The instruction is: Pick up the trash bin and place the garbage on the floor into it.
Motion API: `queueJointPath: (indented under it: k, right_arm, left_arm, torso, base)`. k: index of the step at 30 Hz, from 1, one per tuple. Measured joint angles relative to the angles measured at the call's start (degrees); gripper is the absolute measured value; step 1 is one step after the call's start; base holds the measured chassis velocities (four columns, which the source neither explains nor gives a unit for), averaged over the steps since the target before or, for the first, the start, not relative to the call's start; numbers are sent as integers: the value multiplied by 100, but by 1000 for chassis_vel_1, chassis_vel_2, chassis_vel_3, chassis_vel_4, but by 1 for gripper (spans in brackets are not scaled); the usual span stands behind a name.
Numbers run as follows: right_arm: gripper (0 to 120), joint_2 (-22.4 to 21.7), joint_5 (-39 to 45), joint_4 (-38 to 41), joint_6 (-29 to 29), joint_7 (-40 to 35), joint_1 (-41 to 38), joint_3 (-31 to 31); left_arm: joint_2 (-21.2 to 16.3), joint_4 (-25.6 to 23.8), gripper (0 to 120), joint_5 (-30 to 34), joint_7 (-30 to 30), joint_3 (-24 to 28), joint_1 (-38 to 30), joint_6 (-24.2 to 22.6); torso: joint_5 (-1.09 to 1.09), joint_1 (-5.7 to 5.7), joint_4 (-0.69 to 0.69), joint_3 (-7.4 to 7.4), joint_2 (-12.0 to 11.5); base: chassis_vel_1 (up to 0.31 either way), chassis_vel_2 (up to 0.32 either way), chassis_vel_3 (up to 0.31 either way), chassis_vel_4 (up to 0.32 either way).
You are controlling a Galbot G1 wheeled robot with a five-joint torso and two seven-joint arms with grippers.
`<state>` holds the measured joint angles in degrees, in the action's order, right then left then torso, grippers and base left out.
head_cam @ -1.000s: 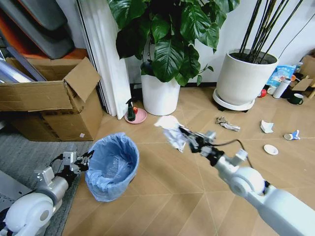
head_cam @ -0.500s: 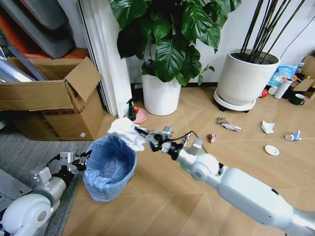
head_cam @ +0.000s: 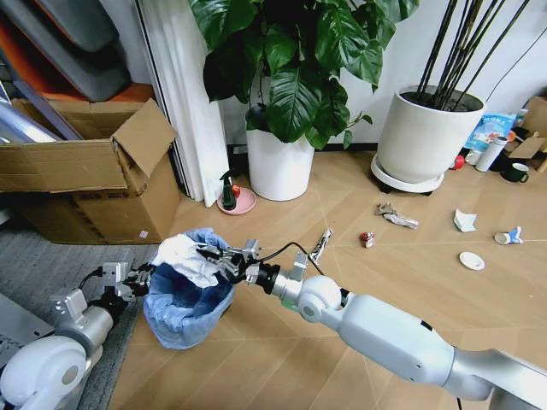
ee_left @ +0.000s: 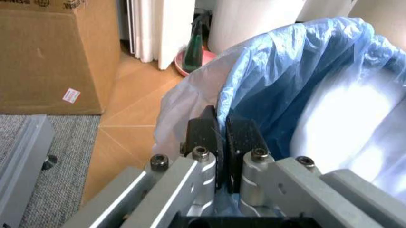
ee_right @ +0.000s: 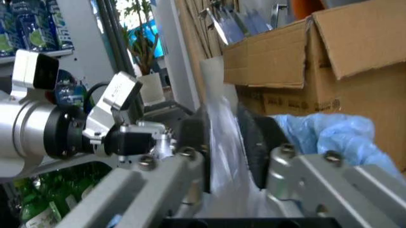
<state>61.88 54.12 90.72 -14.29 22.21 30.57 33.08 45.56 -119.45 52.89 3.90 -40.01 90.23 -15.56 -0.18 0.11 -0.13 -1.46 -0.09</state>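
Around the work area, a brown cardboard box (head_cam: pixel 90 171) with an open flap stands at the left on a grey mat (head_cam: pixel 51 256), two large white plant pots (head_cam: pixel 278 166) sit against the wall, and a small dark spray bottle on a pink saucer (head_cam: pixel 229 195) rests between the box and the nearer pot. Nothing lies between the bin and the scraps. Six small pieces of garbage lie well apart on the light brown herringbone floor (head_cam: pixel 282 359): a crumpled grey wrapper (head_cam: pixel 396 217), a torn strip (head_cam: pixel 321 245), a tiny red scrap (head_cam: pixel 367 238), a white paper scrap (head_cam: pixel 463 221), a white disc (head_cam: pixel 471 260) and a blue-and-white packet (head_cam: pixel 507 236). One small round trash bin lined with a crinkled light-blue plastic bag (head_cam: pixel 186 295) stands on the floor beside the mat. The left gripper (head_cam: pixel 147 277) has its fingers (ee_left: pixel 204 134) closed on the bin's rim, pinching the bag. The right gripper (head_cam: pixel 212 256) hangs over the bin's mouth, its fingers (ee_right: pixel 257 142) opening to let go of a crumpled white plastic bag (head_cam: pixel 184 259) that sits just above the opening.
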Motion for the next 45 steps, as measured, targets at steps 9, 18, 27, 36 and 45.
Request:
queueJointPath:
  k: [9, 18, 27, 36, 45]
  right_arm:
    - [53, 7, 35, 60, 27, -120, -9, -125]
    - [88, -735, -165, 441, 602, -1305, 915, -1995]
    - [100, -1112, -1102, 1140, 634, -1904, 3389, -4687]
    - [100, -466, -1809, 1416, 448, -1673, 5503, -6774]
    - [100, 672, -2056, 948, 131, -1240, 6197, -7339]
  left_arm:
    - [2, -37, 0, 47, 25, -77, 27, 0]
    - [195, -51, 0, -61, 36, -121, 84, 3]
    - [432, -222, 0, -194, 18, -176, 172, 12]
    - [552, -394, 0, -299, 0, -226, 234, 26]
    - [657, -464, 0, -393, 1, -230, 362, 32]
  torso:
    - [1, 0, 0, 0, 0]
    - [3, 0, -4, 0, 0]
    - [2, 0, 0, 1, 1]
    - [0, -1, 0, 2, 1]
    - [1, -1, -1, 1, 1]
  base:
    - [0, 0, 0, 0]
    - [0, 0, 0, 0]
    - [0, 0, 0, 0]
    - [0, 0, 0, 0]
    - [0, 0, 0, 0]
